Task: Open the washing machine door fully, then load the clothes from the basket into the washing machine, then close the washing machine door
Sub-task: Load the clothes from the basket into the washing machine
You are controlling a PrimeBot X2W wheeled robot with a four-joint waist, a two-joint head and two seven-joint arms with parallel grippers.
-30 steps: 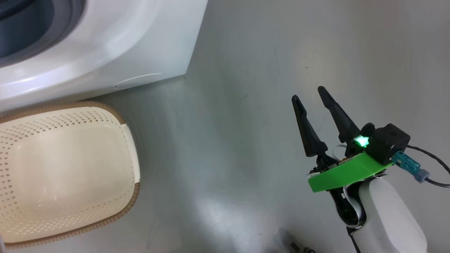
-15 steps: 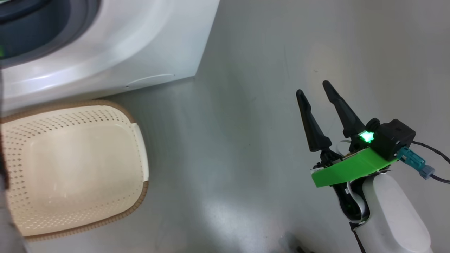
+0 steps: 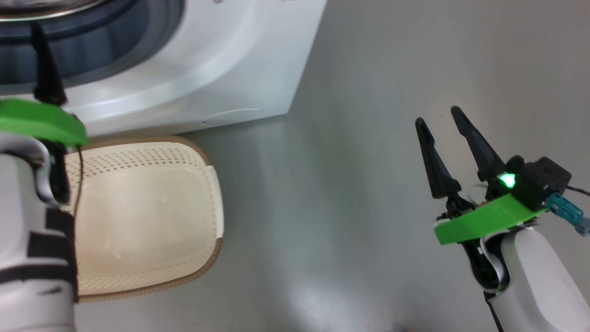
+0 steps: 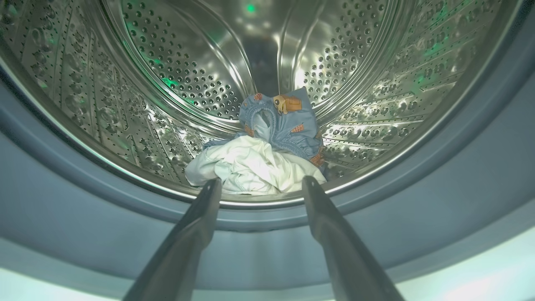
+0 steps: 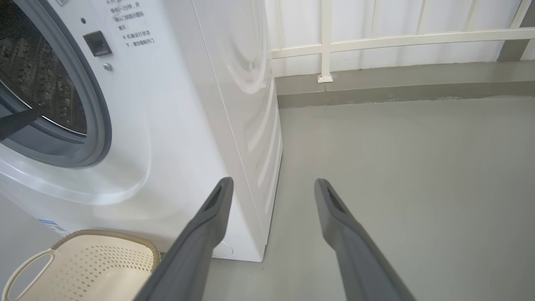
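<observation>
Head cam's swung since a sec ago, bringing our L claw (image 4: 261, 182) into frame: wide open, empty, at the drum (image 4: 167, 62) mouth. clothes (image 4: 259, 154) are inside, basket (image 3: 138, 212) sits empty by the washer (image 3: 221, 69). Loading's done imo, door next. R claw (image 3: 438, 116) open, empty, over grey floor (image 3: 359, 184); white railing (image 5: 376, 39) behind.

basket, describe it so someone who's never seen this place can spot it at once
Start at the big white washing machine on the grey floor. The basket sits on the floor right before its front, below the round drum opening. Cream-white plastic, perforated sides and a brown woven-look rim set it apart from the smooth white machine, and it is empty.
</observation>
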